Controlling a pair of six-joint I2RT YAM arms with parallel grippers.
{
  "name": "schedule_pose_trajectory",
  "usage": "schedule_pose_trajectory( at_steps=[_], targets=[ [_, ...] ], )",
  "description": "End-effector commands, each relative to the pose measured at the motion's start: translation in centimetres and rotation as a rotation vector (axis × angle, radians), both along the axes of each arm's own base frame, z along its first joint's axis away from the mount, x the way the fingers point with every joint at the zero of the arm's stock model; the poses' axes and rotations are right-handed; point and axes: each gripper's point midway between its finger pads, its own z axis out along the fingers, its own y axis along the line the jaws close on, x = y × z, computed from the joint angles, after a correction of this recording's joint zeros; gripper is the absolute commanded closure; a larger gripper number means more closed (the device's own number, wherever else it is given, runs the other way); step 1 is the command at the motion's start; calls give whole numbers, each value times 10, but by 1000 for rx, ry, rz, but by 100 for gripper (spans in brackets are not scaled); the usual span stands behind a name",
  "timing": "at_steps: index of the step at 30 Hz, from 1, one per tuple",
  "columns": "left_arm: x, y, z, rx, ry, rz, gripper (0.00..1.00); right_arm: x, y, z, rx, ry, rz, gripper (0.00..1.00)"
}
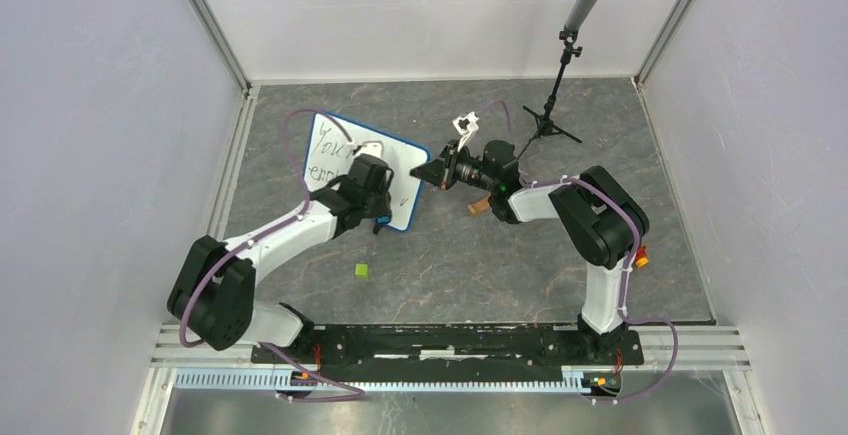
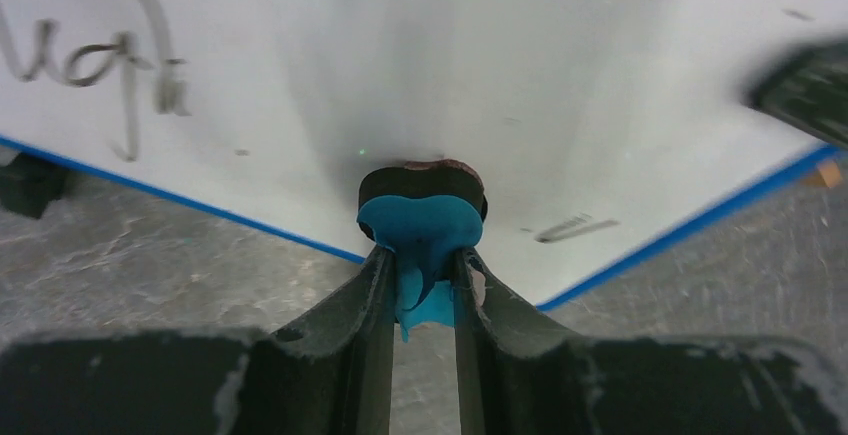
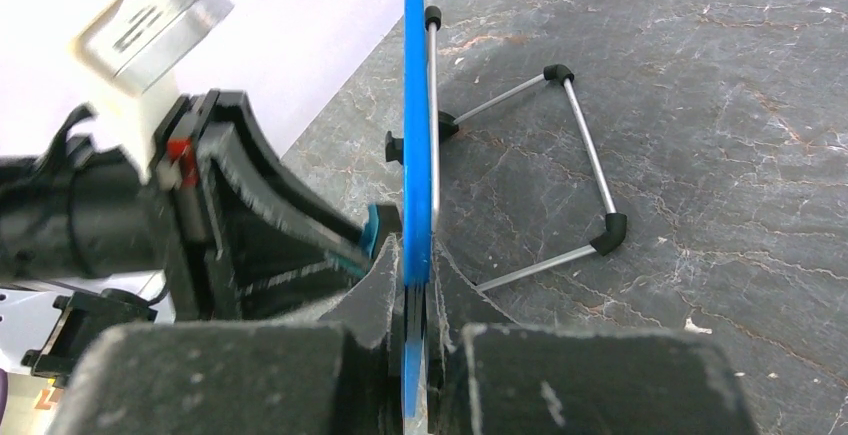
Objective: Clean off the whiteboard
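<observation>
The whiteboard (image 1: 398,160) stands tilted on the table, with black handwriting (image 1: 330,145) on its left part. My left gripper (image 1: 368,167) is shut on a blue eraser (image 2: 420,220), whose dark pad presses on the white surface (image 2: 400,55) near the lower blue frame. Handwriting (image 2: 100,60) lies to the left of it and a short stroke (image 2: 575,227) to the right. My right gripper (image 1: 424,172) is shut on the board's blue right edge (image 3: 417,105); in its wrist view the gripper (image 3: 417,260) clamps the frame edge-on. The board's wire stand (image 3: 590,165) shows behind.
A microphone on a tripod stand (image 1: 570,45) is at the back right. A small green cube (image 1: 361,270) lies in front of the board. A small orange-brown object (image 1: 479,206) lies under the right forearm. Enclosure walls stand on three sides.
</observation>
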Motion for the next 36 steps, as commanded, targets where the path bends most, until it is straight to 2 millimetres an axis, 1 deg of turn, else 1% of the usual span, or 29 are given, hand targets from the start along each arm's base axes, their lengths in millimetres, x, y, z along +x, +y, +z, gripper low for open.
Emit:
schedule_pose_trajectory(
  at_steps=[1,4,6,8,13,16,20,22,25,28,32,33,36],
  targets=[
    [9,-38,20,62,-78,-108,83,-3,5,9,2,-98,34,100],
    [8,-65,23,97,-91,-163,83,-3,5,9,2,-98,34,100],
    [10,-71,24,144,-92,-172,83,-3,5,9,1,-99,33,100],
    [13,-75,26,148,-94,-176,83,-3,5,9,0,-100,34,100],
    [16,-89,36,118,-115,-211,83,-3,5,9,3,-99,35,100],
    [15,-102,43,97,-125,-244,83,-3,5,9,3,-99,35,100],
    [13,-124,56,51,-146,-300,83,-3,5,9,3,-98,35,100],
    [15,-128,59,37,-154,-303,83,-3,5,9,5,-101,36,100],
    [18,-126,57,50,-156,-289,83,-3,5,9,5,-100,36,100],
    [21,-114,49,65,-142,-250,83,-4,5,9,3,-98,35,100],
    [18,-86,32,78,-109,-177,83,-4,5,10,5,-100,36,100],
    [15,-80,29,74,-99,-164,83,-4,5,10,6,-101,37,100],
    [5,-60,10,82,-55,-139,83,-4,5,10,6,-100,36,100]
  ],
)
